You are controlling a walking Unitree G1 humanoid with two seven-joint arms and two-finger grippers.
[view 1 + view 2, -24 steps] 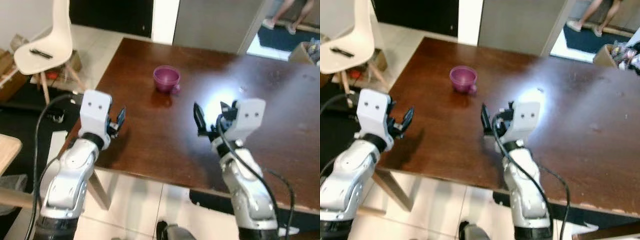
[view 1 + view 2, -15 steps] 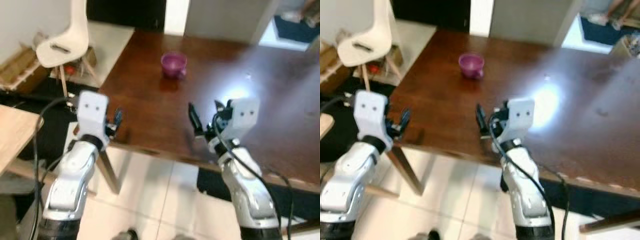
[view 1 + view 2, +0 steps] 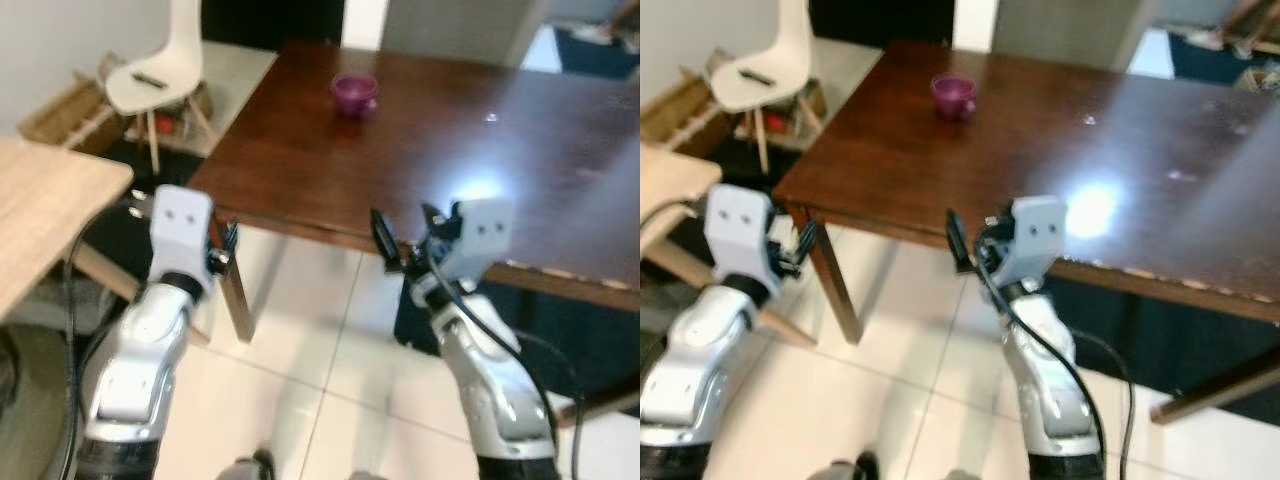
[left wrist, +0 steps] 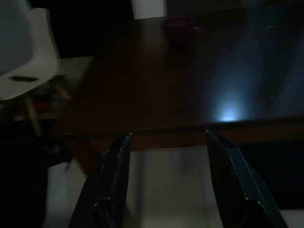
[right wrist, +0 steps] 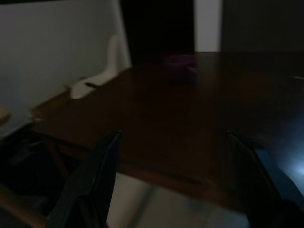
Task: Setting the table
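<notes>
Now | one purple cup, one brown table | left tool, right tool apparently both apart

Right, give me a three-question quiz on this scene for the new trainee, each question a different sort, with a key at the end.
1. True or false: the purple cup stands on the dark wooden table.
2. Multiple choice: the left gripper is A) shut on a plate, B) open and holding nothing, C) shut on a fork.
3. Fill in: on the seat of the white chair lies a small ____ object.

Key
1. True; it stands near the table's far edge.
2. B; its fingers stand apart with only table edge and floor between them. The right gripper is open too.
3. Dark; what it is cannot be told.
</notes>
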